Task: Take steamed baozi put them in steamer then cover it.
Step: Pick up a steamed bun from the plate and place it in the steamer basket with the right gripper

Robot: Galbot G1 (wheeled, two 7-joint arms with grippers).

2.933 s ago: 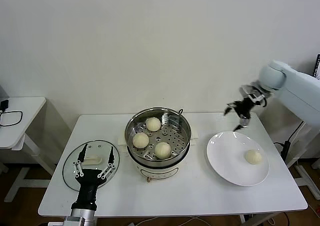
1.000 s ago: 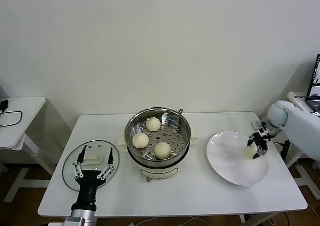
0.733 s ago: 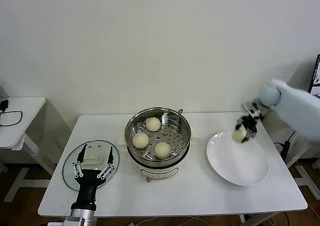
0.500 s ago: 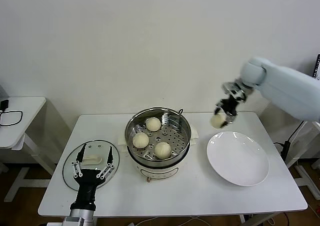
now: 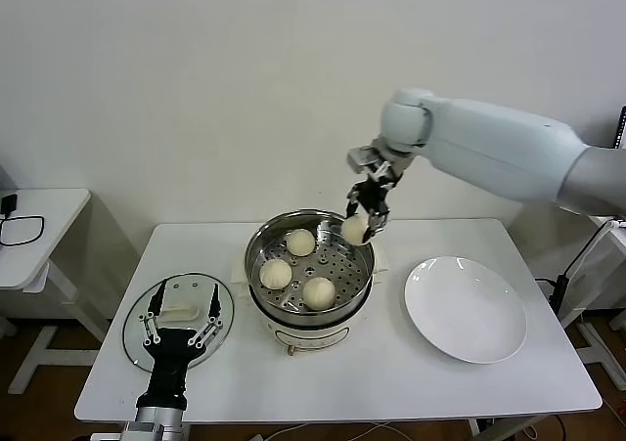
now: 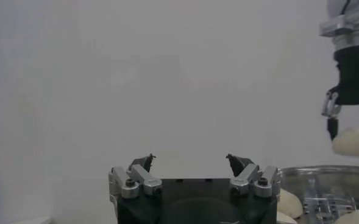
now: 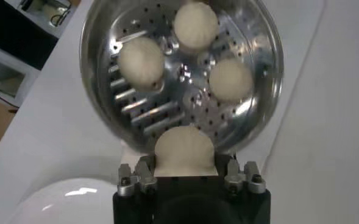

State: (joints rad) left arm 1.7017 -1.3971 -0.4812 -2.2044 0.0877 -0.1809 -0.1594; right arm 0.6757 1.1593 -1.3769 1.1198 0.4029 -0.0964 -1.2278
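The steel steamer (image 5: 256, 247) stands at the table's middle on a cream base, with three baozi (image 5: 299, 242) (image 5: 275, 274) (image 5: 318, 292) on its perforated tray. My right gripper (image 5: 360, 228) is shut on a fourth baozi (image 5: 354, 229) and holds it above the steamer's back right rim. In the right wrist view the held baozi (image 7: 184, 150) sits between the jaws over the steamer (image 7: 100, 91). My left gripper (image 5: 182, 316) is open, parked over the glass lid (image 5: 137, 314) at the table's front left.
A white plate (image 5: 467, 309) lies bare on the table's right side. A small white side table (image 5: 39, 236) stands at the far left. The wall is close behind the steamer.
My right gripper closed on the last baozi on the plate, lifted it and carried it left to above the steamer's rim. The left arm has not moved.
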